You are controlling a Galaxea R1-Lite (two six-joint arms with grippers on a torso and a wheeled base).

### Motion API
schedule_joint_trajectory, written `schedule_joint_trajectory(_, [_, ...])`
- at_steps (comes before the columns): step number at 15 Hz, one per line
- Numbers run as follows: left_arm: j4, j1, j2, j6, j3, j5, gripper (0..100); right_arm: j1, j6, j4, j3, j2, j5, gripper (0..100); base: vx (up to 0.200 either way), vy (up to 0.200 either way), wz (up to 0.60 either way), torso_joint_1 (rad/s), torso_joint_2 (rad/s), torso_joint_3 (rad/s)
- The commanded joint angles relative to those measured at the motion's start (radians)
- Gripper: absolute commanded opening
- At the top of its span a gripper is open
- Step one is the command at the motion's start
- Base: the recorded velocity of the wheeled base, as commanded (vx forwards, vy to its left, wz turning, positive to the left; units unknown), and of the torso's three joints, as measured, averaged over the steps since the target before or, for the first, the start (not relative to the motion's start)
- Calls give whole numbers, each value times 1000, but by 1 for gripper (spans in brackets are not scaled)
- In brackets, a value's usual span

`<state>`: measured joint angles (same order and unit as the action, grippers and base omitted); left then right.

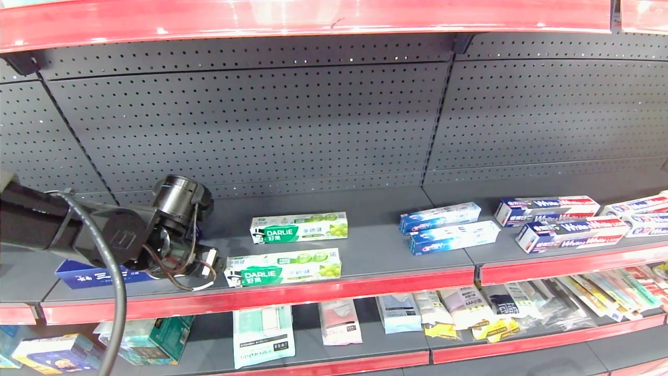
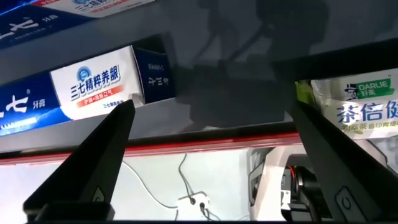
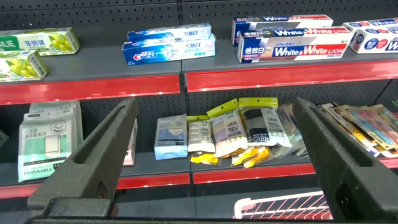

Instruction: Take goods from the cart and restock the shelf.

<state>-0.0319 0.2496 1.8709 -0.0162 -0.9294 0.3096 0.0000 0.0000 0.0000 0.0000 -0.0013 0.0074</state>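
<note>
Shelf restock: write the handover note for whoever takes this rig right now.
Left gripper: fingers open, empty, at the shelf's front edge between the blue box and the front green toothpaste box.
Right gripper: fingers open, empty, held back from the shelf above a white wire rim, probably the cart.
On the shelf: a second green box behind the first, a pair of light-blue boxes, and white boxes farther right.
Done: these boxes lie flat on the shelf.
Left: the shelf has bare room behind the boxes; fetch the next item from the cart.
</note>
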Motion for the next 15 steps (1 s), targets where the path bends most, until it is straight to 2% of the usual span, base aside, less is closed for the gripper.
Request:
schedule_joint_trajectory(1, [0, 4, 4, -1, -5, 0, 100, 0, 0, 0, 0, 1, 0, 100, 0, 0, 0, 0, 0, 0])
schedule_joint_trajectory(15, [0, 28, 17, -1, -20, 8, 100, 2, 0, 0, 0, 1, 0, 100, 0, 0, 0, 0, 0, 0])
